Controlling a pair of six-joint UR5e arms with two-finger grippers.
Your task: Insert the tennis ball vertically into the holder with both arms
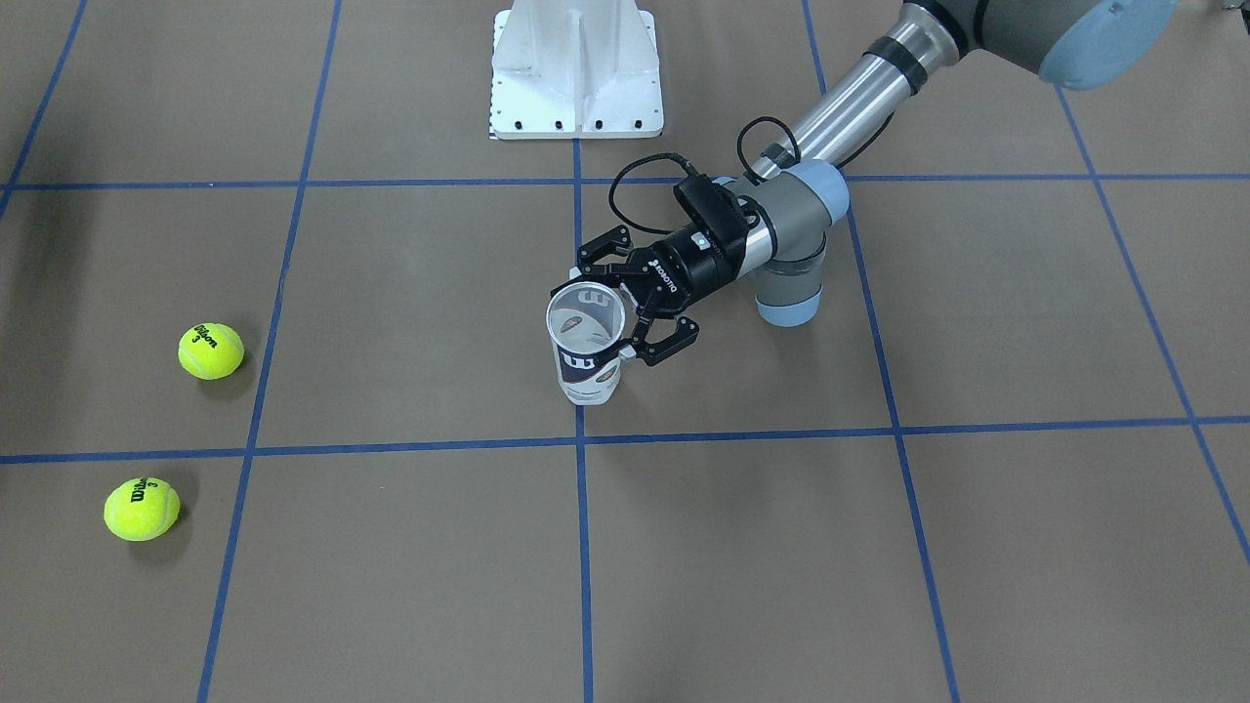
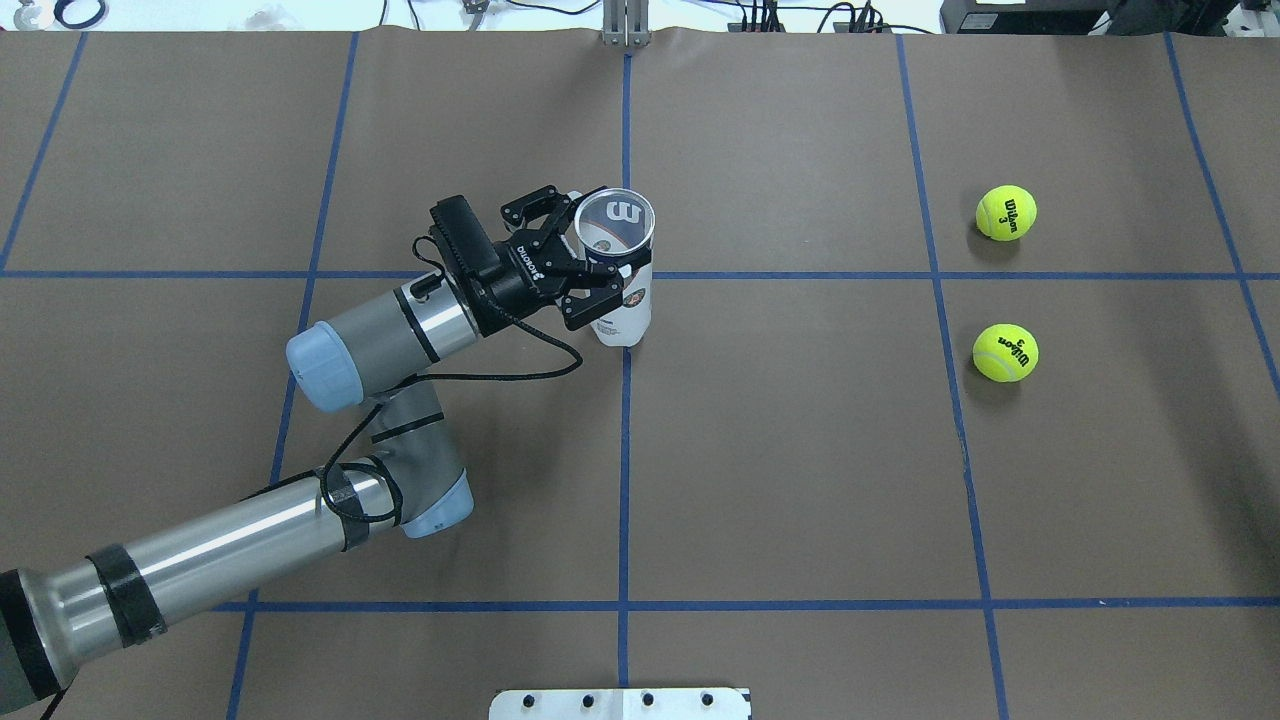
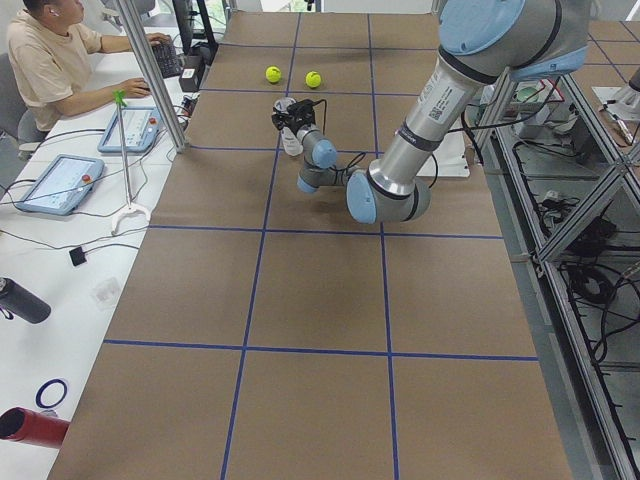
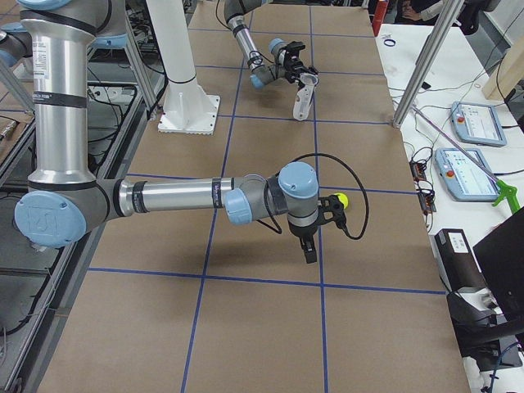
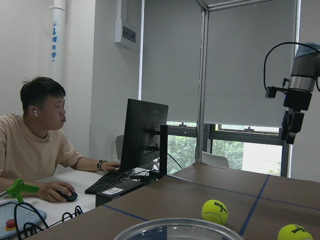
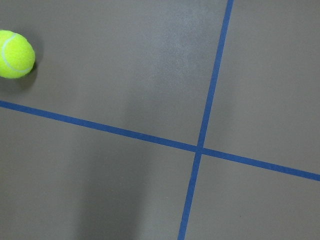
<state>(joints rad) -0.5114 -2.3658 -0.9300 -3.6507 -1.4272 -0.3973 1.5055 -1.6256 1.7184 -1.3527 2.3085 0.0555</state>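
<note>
The holder (image 1: 587,363), a clear can with a navy "W" label, stands open end up near the table's middle; it also shows in the overhead view (image 2: 622,300). My left gripper (image 1: 625,308) reaches in level from the side, and its fingers (image 2: 592,308) close around the can's upper part. The can's rim (image 5: 175,229) fills the bottom of the left wrist view. Two yellow tennis balls (image 2: 1006,212) (image 2: 1005,352) lie on the table, well off on my right side. My right gripper (image 4: 309,246) hangs pointing down above the table near one ball (image 4: 340,201); I cannot tell whether it is open or shut.
The white metal pedestal base (image 1: 576,73) stands at the robot's side of the table. Blue tape lines (image 6: 200,147) grid the brown surface. An operator (image 3: 50,60) sits at a desk beyond the far edge, beside frame posts (image 3: 150,70).
</note>
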